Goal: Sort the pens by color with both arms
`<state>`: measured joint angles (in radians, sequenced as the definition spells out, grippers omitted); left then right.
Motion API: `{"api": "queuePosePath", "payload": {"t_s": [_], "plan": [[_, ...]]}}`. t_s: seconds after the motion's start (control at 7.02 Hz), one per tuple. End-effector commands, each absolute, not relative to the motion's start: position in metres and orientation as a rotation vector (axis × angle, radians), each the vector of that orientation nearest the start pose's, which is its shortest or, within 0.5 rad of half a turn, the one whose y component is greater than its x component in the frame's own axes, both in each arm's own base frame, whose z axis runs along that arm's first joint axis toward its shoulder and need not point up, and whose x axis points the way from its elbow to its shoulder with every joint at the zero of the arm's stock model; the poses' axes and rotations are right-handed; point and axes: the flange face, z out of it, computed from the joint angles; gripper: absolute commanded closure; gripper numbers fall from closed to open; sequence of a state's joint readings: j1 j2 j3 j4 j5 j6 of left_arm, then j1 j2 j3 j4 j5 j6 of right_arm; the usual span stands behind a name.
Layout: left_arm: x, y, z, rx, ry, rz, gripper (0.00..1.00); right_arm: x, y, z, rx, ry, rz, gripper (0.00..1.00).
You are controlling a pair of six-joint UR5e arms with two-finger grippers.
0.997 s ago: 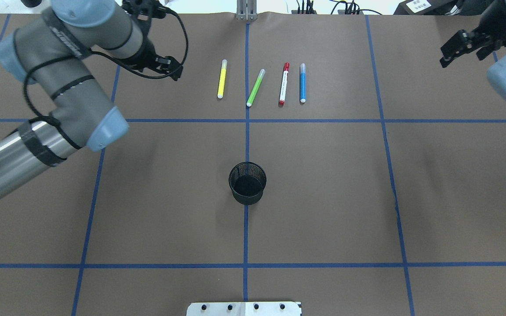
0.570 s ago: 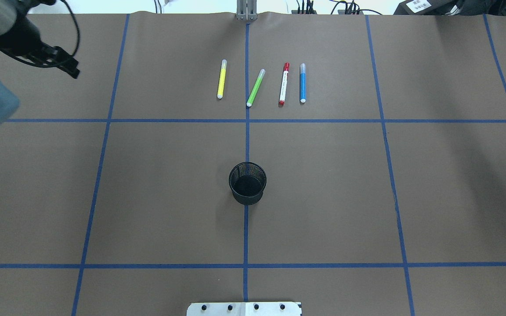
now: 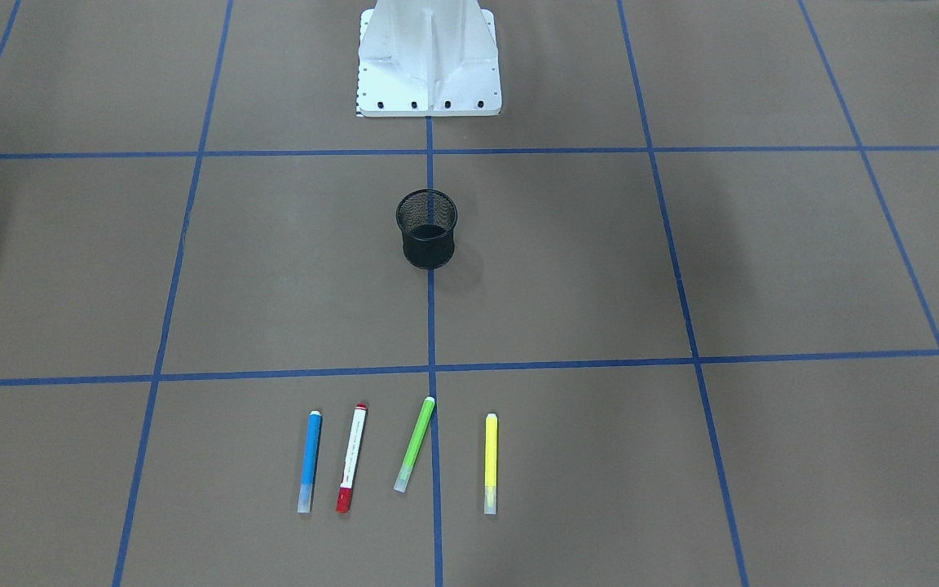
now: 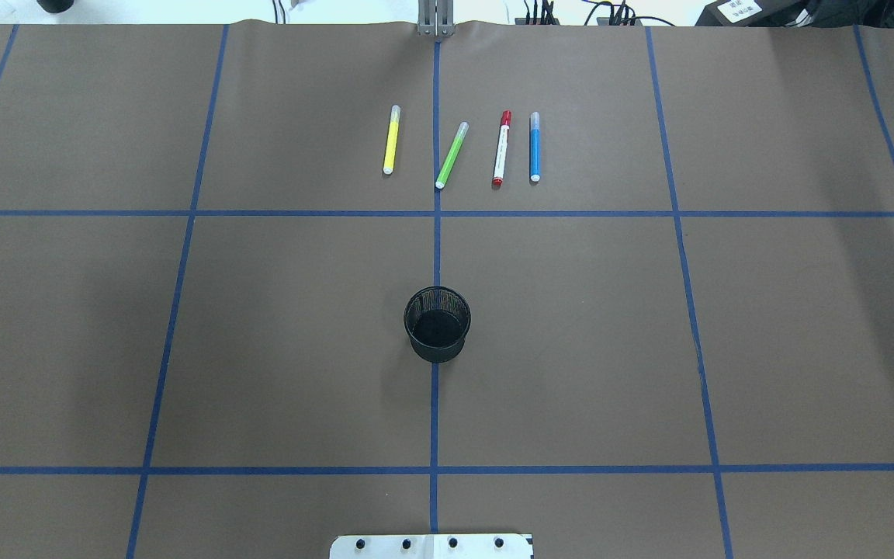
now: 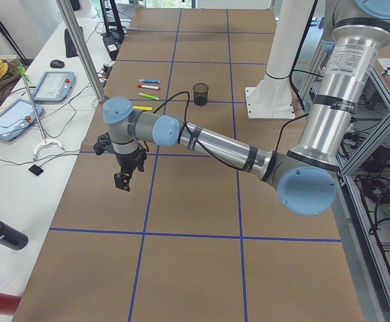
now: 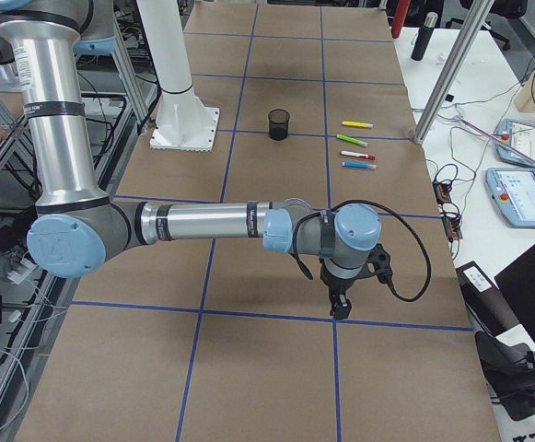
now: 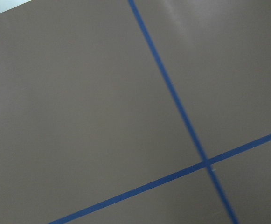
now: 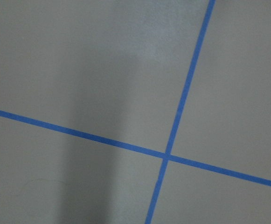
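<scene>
Four pens lie side by side at the table's far side: yellow, light green, white with red ends and blue. In the front-facing view they run blue, red-ended, green, yellow. Both arms are outside the overhead view. The left gripper hangs over bare table far to the left of the pens. The right gripper hangs far to their right. The left gripper is open. I cannot tell whether the right one is open or shut. Both wrist views show mostly brown paper and blue tape.
A black mesh cup stands upright at the table's middle, about midway between the white base pedestal and the pens. Blue tape lines grid the brown cover. A side desk with tablets and a metal post lie beyond the far edge.
Both arms have swung outward and left the overhead view, the left arm to the left, the right arm to the right. Pens and cup have not moved.
</scene>
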<state>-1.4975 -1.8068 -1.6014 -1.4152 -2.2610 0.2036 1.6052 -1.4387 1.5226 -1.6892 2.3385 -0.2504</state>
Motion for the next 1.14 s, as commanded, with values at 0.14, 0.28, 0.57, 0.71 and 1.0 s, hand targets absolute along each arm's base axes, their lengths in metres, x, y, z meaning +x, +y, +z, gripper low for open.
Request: {"api": "queuePosePath", "payload": {"t_s": [0.14, 0.28, 0.57, 0.71, 1.0], "plan": [[-0.083, -0.511, 0.635, 0.071, 0.732, 0.277, 0.00, 0.085, -0.538, 0.629, 0.066, -0.761, -0.168, 0.01], [-0.098, -0.506, 0.631, 0.096, 0.732, 0.245, 0.00, 0.085, -0.537, 0.626, 0.064, -0.761, -0.150, 0.00], [-0.099, -0.468, 0.609, 0.102, 0.741, 0.146, 0.00, 0.085, -0.539, 0.617, 0.056, -0.761, -0.092, 0.00], [-0.098, -0.465, 0.606, 0.078, 0.743, 0.084, 0.00, 0.084, -0.541, 0.614, 0.044, -0.761, -0.054, 0.00], [-0.097, -0.470, 0.596, 0.102, 0.741, 0.095, 0.00, 0.082, -0.543, 0.611, 0.030, -0.760, -0.013, 0.00]]}}
